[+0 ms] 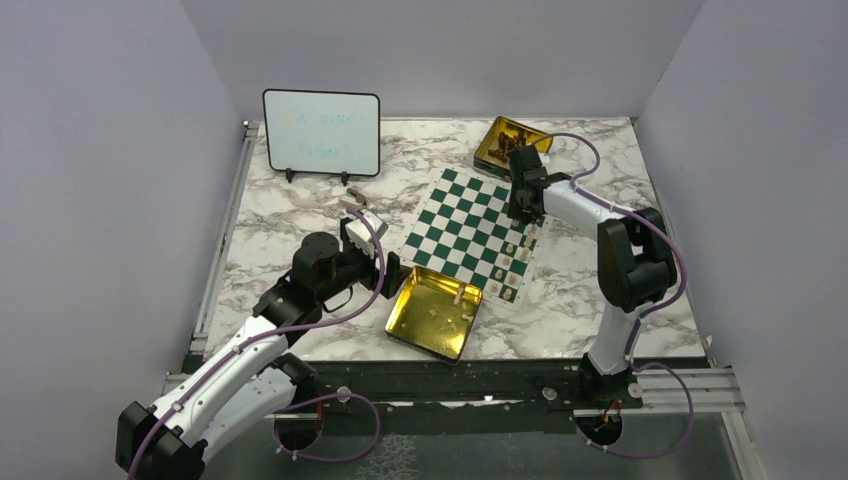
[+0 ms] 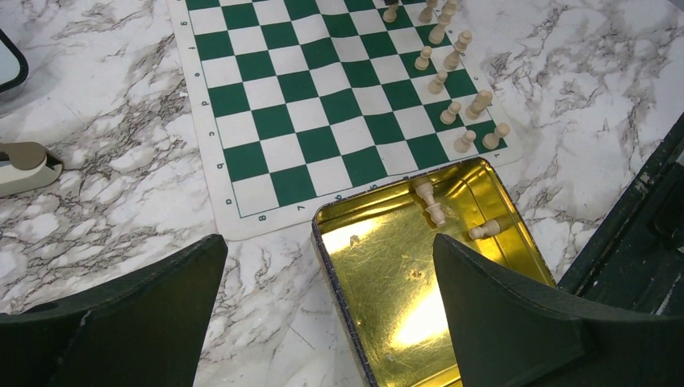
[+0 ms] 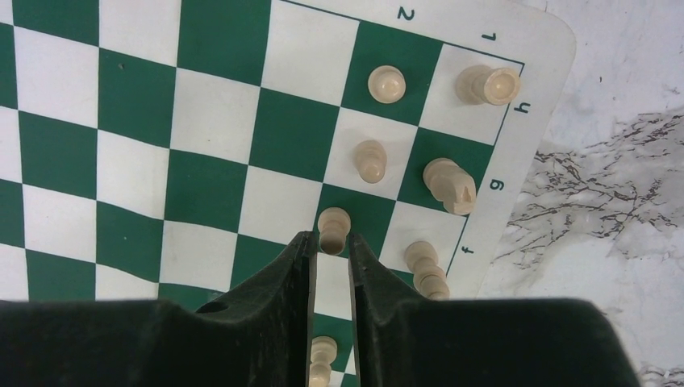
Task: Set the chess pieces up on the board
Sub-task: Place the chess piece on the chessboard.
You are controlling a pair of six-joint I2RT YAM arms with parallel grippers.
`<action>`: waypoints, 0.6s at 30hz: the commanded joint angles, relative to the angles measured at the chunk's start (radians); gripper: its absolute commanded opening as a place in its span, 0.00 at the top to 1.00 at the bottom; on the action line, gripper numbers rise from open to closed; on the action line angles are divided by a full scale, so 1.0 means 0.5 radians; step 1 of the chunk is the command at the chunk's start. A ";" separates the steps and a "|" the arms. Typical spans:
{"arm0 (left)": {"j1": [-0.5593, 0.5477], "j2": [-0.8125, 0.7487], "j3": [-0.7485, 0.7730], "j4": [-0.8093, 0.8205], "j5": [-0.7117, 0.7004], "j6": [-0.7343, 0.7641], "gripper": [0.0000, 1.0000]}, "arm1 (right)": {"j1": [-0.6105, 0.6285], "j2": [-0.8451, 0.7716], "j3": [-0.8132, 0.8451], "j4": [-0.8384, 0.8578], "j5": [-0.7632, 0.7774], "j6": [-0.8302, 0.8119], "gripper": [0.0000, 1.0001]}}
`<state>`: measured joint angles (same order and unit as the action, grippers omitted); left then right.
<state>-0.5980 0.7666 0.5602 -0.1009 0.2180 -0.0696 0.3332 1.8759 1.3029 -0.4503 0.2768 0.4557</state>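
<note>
The green and white board (image 1: 460,225) lies mid-table. Several cream chess pieces (image 1: 515,262) stand along its right edge, also seen in the left wrist view (image 2: 452,105). My right gripper (image 1: 520,210) is low over the board's far right part. In the right wrist view its tips (image 3: 331,239) are part open around an upright pawn (image 3: 333,226) over a green square, next to standing pieces (image 3: 385,83). My left gripper (image 2: 327,242) is open and empty, above the left rim of a gold tin (image 2: 387,282) that holds two lying pieces (image 2: 430,200).
The near gold tin (image 1: 400,322) touches the board's (image 2: 323,113) near corner. A second gold tin (image 1: 493,143) with dark pieces sits at the far right. A black-framed whiteboard (image 1: 322,132) stands far left. A small tan and white object (image 2: 24,161) lies left of the board.
</note>
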 commanded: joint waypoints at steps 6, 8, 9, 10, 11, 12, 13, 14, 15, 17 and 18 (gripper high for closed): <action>-0.004 -0.029 -0.007 0.019 -0.027 0.016 0.01 | -0.010 0.062 0.052 -0.020 -0.036 0.000 0.75; -0.004 -0.028 -0.008 0.019 -0.028 0.016 0.01 | -0.010 0.070 0.062 -0.023 -0.040 0.000 0.75; -0.004 -0.028 -0.008 0.018 -0.026 0.015 0.01 | -0.010 0.078 0.068 -0.026 -0.040 0.000 0.75; -0.004 -0.027 -0.008 0.020 -0.025 0.016 0.01 | -0.010 0.081 0.072 -0.030 -0.042 0.000 0.75; -0.004 -0.028 -0.008 0.020 -0.028 0.016 0.01 | -0.010 0.086 0.075 -0.029 -0.046 0.000 0.75; -0.004 -0.030 -0.007 0.018 -0.025 0.016 0.01 | -0.010 0.091 0.078 -0.032 -0.047 0.000 0.76; -0.004 -0.032 -0.007 0.019 -0.026 0.017 0.01 | -0.010 0.091 0.076 -0.033 -0.052 -0.003 0.78; -0.004 -0.030 -0.007 0.019 -0.028 0.017 0.01 | -0.010 0.090 0.078 -0.034 -0.053 -0.006 0.79; -0.004 -0.033 -0.007 0.019 -0.026 0.017 0.01 | -0.010 0.086 0.079 -0.037 -0.047 -0.006 0.80; -0.004 -0.033 -0.009 0.016 -0.025 0.017 0.01 | -0.010 0.079 0.083 -0.047 -0.042 -0.016 0.83; -0.003 -0.031 -0.010 0.015 -0.026 0.017 0.01 | -0.010 0.073 0.091 -0.070 -0.036 -0.023 0.84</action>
<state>-0.5980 0.7666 0.5602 -0.1009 0.2173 -0.0673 0.3328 1.9057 1.3159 -0.4545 0.2649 0.4519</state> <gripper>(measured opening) 0.990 0.184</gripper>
